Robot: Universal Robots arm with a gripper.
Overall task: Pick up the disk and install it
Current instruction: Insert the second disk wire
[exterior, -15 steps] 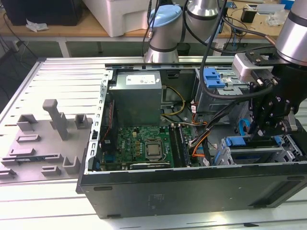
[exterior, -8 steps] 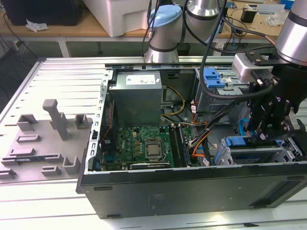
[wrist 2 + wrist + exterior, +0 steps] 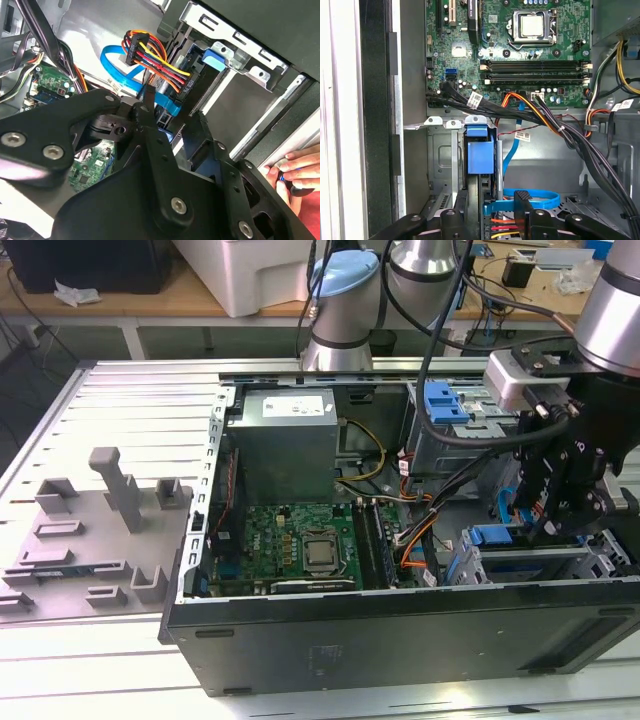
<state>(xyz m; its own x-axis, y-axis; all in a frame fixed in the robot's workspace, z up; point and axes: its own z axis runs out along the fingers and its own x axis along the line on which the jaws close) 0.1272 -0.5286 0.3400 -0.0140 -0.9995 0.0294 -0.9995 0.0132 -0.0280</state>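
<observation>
1. At the exterior view's left, grey fixture blocks [image 3: 95,530] on the ribbed worktop [image 3: 130,410], beside the open computer case [image 3: 400,635].
2. Inside the case: grey power supply [image 3: 285,440] toward the far wall, green motherboard [image 3: 300,545] nearer the front wall.
3. Further right, blue-handled drive cage [image 3: 445,410] at the case's far corner.
4. Lowered into the case's right end, the black claw [image 3: 555,505], just above the drive bay [image 3: 530,565].
5. Claw fingers [image 3: 522,202] apart, straddling the disk [image 3: 481,157], standing edge-on in the bay; actual contact hard to tell.
6. Blue data cable [image 3: 530,200] and coloured power wires [image 3: 155,62] beside the disk.
7. A person's hand [image 3: 300,172] at the case's outer edge.
</observation>
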